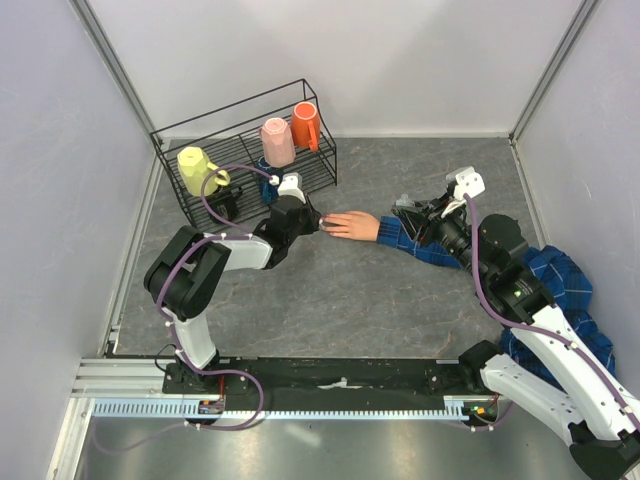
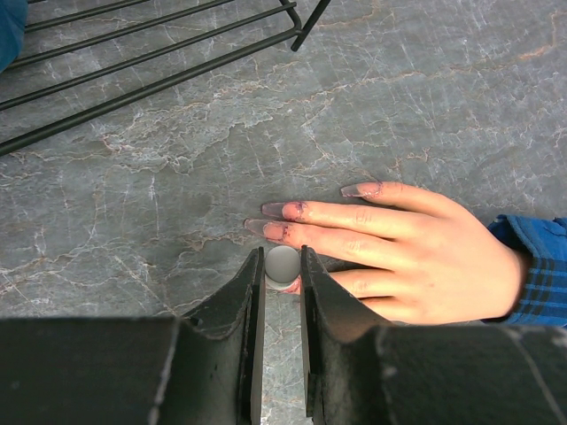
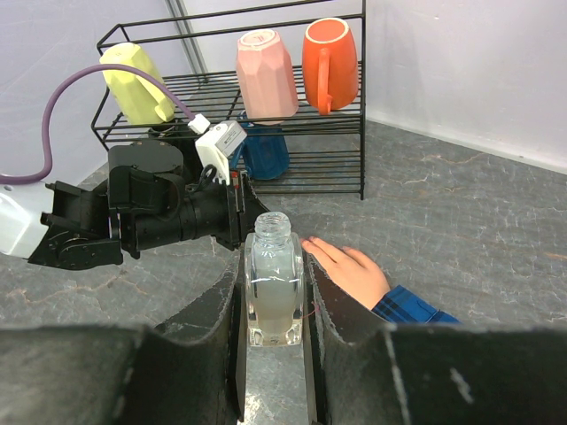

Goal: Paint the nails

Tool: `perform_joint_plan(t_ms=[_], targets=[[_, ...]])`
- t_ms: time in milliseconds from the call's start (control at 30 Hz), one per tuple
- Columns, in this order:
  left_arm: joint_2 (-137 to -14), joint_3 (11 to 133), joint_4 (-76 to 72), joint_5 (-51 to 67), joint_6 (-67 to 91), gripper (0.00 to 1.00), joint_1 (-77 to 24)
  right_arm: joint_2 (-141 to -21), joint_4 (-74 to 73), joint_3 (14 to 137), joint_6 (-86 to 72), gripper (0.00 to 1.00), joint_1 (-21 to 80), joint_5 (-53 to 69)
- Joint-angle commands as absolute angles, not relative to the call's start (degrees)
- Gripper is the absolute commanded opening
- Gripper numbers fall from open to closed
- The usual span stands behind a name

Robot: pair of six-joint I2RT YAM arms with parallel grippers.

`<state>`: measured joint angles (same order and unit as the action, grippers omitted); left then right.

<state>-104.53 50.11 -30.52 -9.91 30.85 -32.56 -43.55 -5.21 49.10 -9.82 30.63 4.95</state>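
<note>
Purple-smudged nails point(image 2: 274, 211) lie mid-frame on the grey table point(image 2: 425, 88). The left gripper point(image 2: 282, 259) pinches a small round white piece point(image 2: 282, 267) beside them, while the right gripper point(image 3: 271, 297) clamps a clear bottle point(image 3: 270, 266).

You are looking down on a grey marbled tabletop point(image 1: 340, 300) that is lying in soft, even light, with plain white walls point(image 1: 400, 60) closing it in on three sides. At the far left a black wire rack point(image 1: 318, 168) is carrying a yellow mug point(image 1: 197, 168), a pink mug point(image 1: 277, 141) and an orange mug point(image 1: 306, 125).
</note>
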Motion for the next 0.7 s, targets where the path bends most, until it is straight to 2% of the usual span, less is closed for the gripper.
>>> perform_joint_plan(t_ms=[0,667], targets=[[-104.77,50.72,-32.17,-9.67,31.73,0.02,-32.78,-42.89,-2.55,48.78,-10.37,0.0,30.76,5.8],[-104.24,49.31,-31.2,-12.22,32.26,0.02,-32.34,-42.8,-2.46,48.87,-10.46,0.0,30.76,6.06]])
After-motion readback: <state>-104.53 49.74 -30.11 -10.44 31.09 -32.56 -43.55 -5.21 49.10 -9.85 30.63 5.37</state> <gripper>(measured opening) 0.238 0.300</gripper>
